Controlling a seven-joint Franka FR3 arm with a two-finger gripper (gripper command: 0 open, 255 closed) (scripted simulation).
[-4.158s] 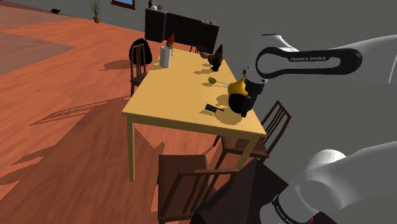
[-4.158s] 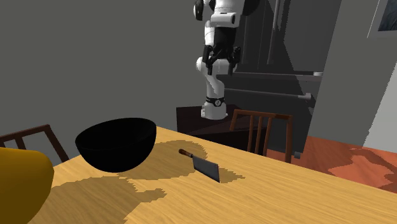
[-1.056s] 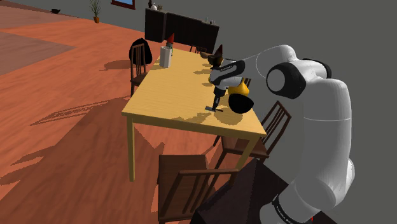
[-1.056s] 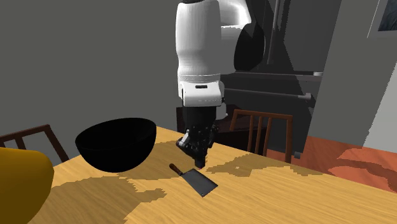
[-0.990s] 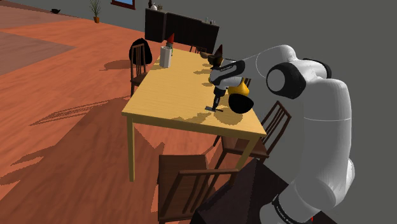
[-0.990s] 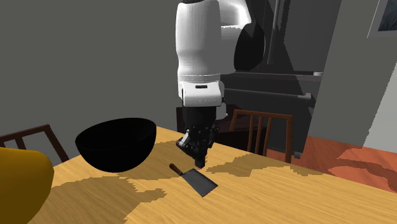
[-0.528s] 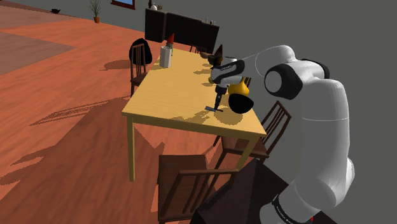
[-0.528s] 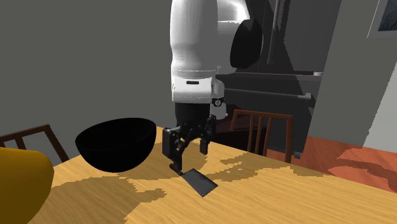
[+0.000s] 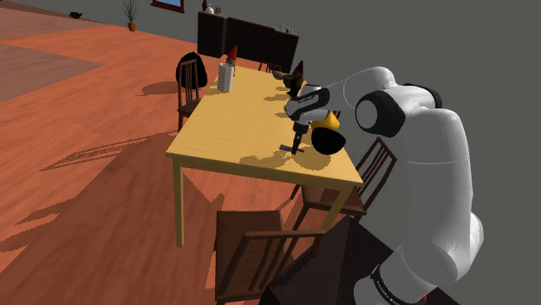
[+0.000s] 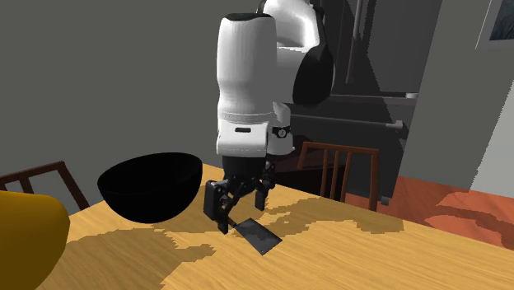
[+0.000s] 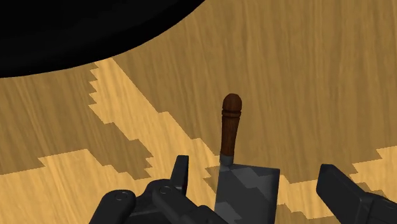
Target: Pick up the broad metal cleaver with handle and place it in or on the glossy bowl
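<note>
A cleaver with a broad grey blade [image 11: 245, 191] and a brown wooden handle [image 11: 230, 127] lies flat on the wooden table [image 10: 371, 255]. My black gripper [image 11: 261, 184] hangs low over it, open, with one finger on each side of the blade where it meets the handle; neither finger touches it. In the second exterior view the gripper [image 10: 239, 212] stands just over the cleaver [image 10: 259, 236], beside the glossy black bowl [image 10: 152, 185]. From the shoulder view, gripper [image 9: 295, 146] and cleaver [image 9: 289, 150] are near the bowl [image 9: 325, 141].
A yellow rounded vessel [image 10: 25, 239] stands close to the bowl. A white container [image 9: 225, 78], a red bottle [image 9: 232, 55] and dark items crowd the table's far end. Wooden chairs [image 10: 338, 169] [image 9: 251, 251] ring the table.
The arm came down from high above to the cleaver. Over the last second the hand turned, its fingers spread, and it sank around the blade. The cleaver lies slightly shifted from its first spot.
</note>
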